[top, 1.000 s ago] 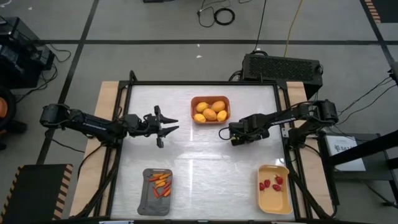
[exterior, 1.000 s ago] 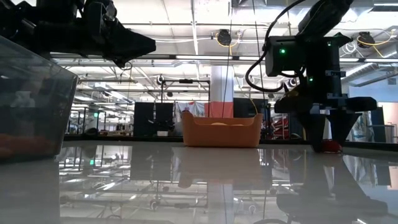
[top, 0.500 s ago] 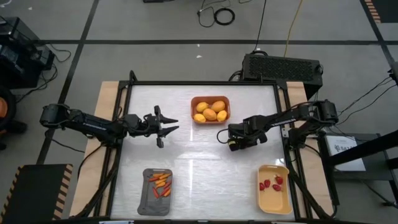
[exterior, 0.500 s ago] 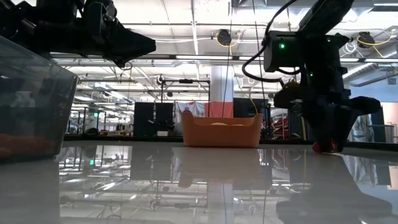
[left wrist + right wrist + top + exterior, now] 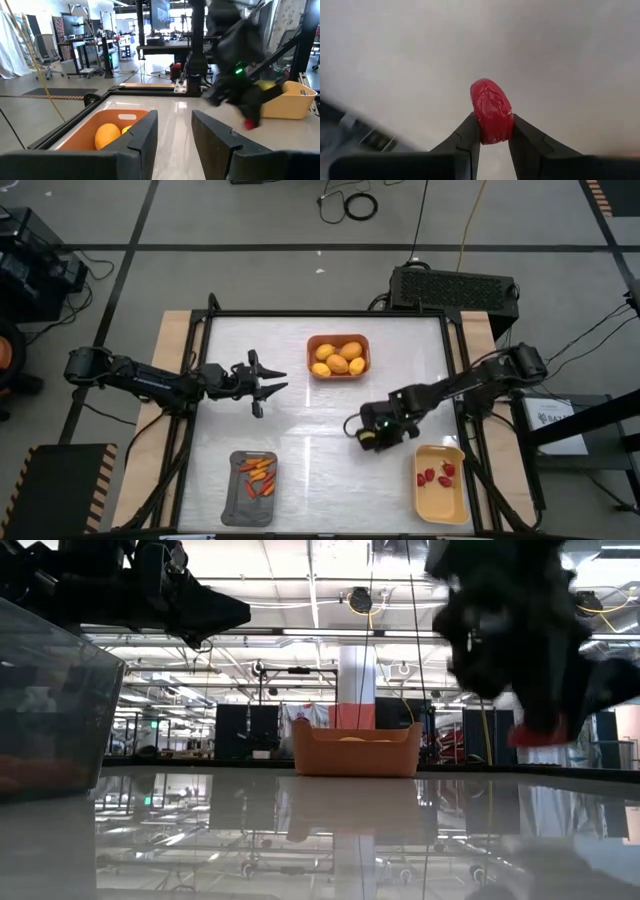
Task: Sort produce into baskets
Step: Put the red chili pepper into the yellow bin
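Berry [image 5: 491,111], red and lumpy, is sitting pinched between the right gripper's [image 5: 492,134] fingers above the table [image 5: 300,430], between the orange basket [image 5: 338,356] and the pale yellow basket [image 5: 440,483]. Left gripper [image 5: 272,380] is hovering with jaws parted, grasping nothing.

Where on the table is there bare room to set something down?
Bare: the front strip between the dark grey tray and pale yellow tray, and the far-left corner beside the orange-brown tray. Crowded: mid-table, around the left gripper and right gripper.
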Available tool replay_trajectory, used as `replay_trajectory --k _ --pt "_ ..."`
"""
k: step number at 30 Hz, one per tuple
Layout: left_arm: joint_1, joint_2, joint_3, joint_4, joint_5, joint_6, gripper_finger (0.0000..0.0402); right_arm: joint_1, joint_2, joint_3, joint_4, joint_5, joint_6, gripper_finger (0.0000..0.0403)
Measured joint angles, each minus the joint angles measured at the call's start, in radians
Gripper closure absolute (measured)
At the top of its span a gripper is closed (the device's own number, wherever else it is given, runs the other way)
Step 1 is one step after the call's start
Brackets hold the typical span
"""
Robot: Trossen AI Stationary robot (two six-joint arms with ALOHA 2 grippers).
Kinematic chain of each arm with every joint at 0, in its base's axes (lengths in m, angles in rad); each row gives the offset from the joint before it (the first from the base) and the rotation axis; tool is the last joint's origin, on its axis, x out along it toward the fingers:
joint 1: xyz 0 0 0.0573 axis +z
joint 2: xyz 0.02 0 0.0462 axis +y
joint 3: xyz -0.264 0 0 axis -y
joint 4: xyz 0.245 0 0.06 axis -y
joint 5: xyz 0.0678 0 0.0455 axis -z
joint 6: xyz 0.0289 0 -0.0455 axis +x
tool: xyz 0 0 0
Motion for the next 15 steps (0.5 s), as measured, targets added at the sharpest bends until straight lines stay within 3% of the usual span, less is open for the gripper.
replay_trajectory --k 8,15 --pt "0.0 0.0 0.0 0.0 0.0 0.0 0.0275 0.211 -0.002 0.269 -0.073 -0.007 0.146 0.0324" --pt "0.0 0.0 0.0 0.0 0.0 0.0 0.0275 0.41 -0.002 0.448 -0.482 0.117 0.319 0.0325"
